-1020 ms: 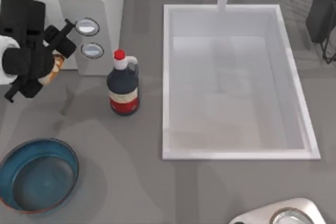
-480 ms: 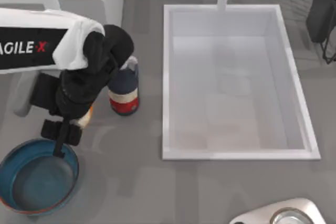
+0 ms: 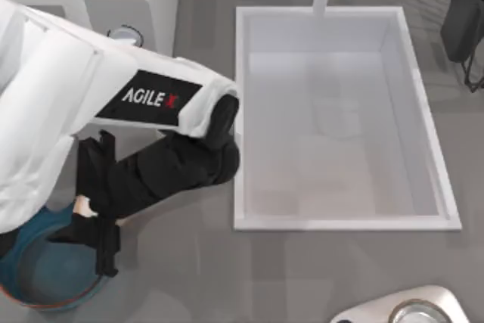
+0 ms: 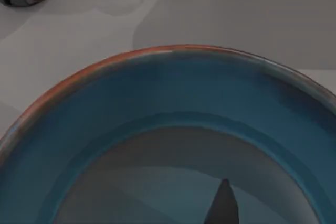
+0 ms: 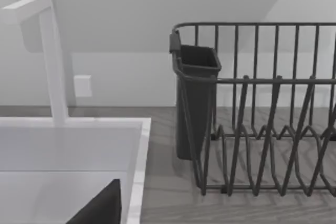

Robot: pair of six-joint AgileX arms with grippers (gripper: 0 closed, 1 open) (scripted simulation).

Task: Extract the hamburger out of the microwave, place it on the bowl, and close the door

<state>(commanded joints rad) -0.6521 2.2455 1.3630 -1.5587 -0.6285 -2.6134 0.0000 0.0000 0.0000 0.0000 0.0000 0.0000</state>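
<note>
hamburger (image 3: 82, 206) gripped in our left hand (image 3: 91, 221), poised at the back-right rim of the near-left teal bowl (image 3: 30, 293) on the table; we judge it must still move left and toward us to be over the bowl. right hand parked by the dish rack (image 5: 262, 129).

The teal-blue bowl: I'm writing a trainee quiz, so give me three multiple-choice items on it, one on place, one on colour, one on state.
1. Where in the top view is the round, shallow teal-blue bowl?
A. Bottom left corner
B. Inside the sink
C. Top right corner

2. Its thin rim is:
A. White
B. Reddish-brown
C. Black

3. Its inside is:
A. Bare
B. Holding a bottle
C. Full of water

Answers: 1 A, it sits at the lower left, by the left pincer. 2 B, the left wrist view shows the reddish-brown edge. 3 A, that view shows nothing lying on the blue floor.
</note>
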